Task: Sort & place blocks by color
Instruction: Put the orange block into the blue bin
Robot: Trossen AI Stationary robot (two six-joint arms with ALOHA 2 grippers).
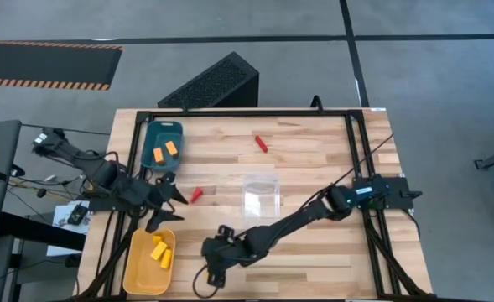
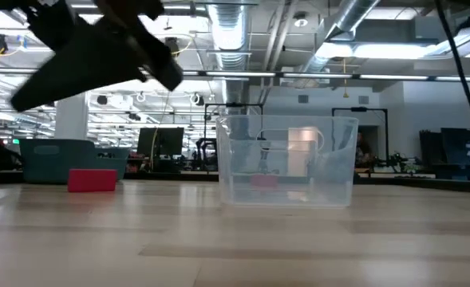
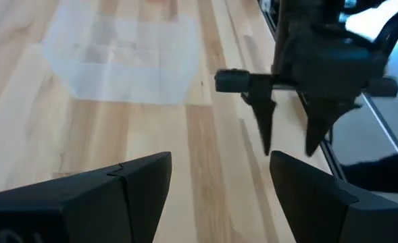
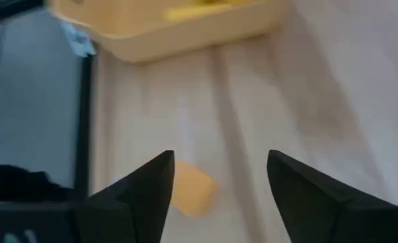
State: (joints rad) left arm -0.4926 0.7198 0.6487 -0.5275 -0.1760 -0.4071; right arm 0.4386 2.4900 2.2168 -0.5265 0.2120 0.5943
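My right gripper [image 4: 219, 177] hangs open near the table's near edge [image 1: 210, 270], just right of the yellow tray [image 1: 149, 262]. A yellow-orange block [image 4: 194, 190] lies on the wood below its fingers, close to one of them; I cannot tell whether it is touched. My left gripper [image 1: 169, 207] stands open at the left, between the two trays, with nothing between its fingers [image 3: 219, 182]. A red block [image 1: 196, 195] lies just right of it. Another red block [image 1: 262, 143] lies toward the far edge. Two orange blocks [image 1: 164, 151] rest in the teal tray [image 1: 151, 165], and yellow blocks [image 1: 162, 251] in the yellow tray.
A clear plastic box [image 1: 261, 195] stands upright mid-table, right of the near red block and beside my right arm's forearm [image 1: 305, 214]. A black perforated case [image 1: 217, 84] sits beyond the far edge. Black frame rails [image 1: 357, 151] run along the table's sides.
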